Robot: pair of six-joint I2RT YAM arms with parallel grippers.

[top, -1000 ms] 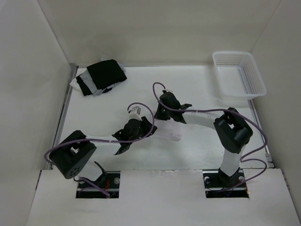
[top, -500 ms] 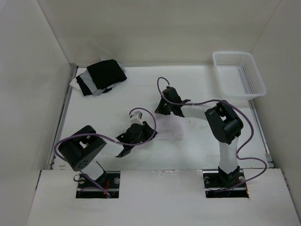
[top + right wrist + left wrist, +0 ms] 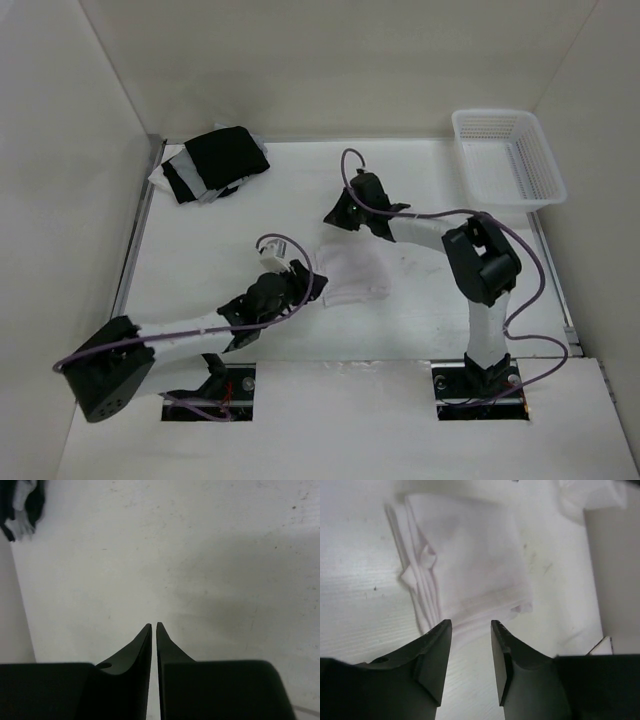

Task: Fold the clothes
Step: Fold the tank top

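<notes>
The cloth (image 3: 352,270) now lies in plain sight as a flat, folded, roughly square pad. A second ago the grippers covered only its left and far edges, with most of it showing. The right gripper (image 3: 333,216) has pulled away from it toward the far side and hangs clear of its far edge. The left arm has dropped low and stretched out, its elbow (image 3: 110,372) swung down to the near left. The left gripper (image 3: 306,284) has backed to the cloth's left edge.

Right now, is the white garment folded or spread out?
Folded. The white garment lies as a compact rectangle with several stacked layer edges along one side.
</notes>
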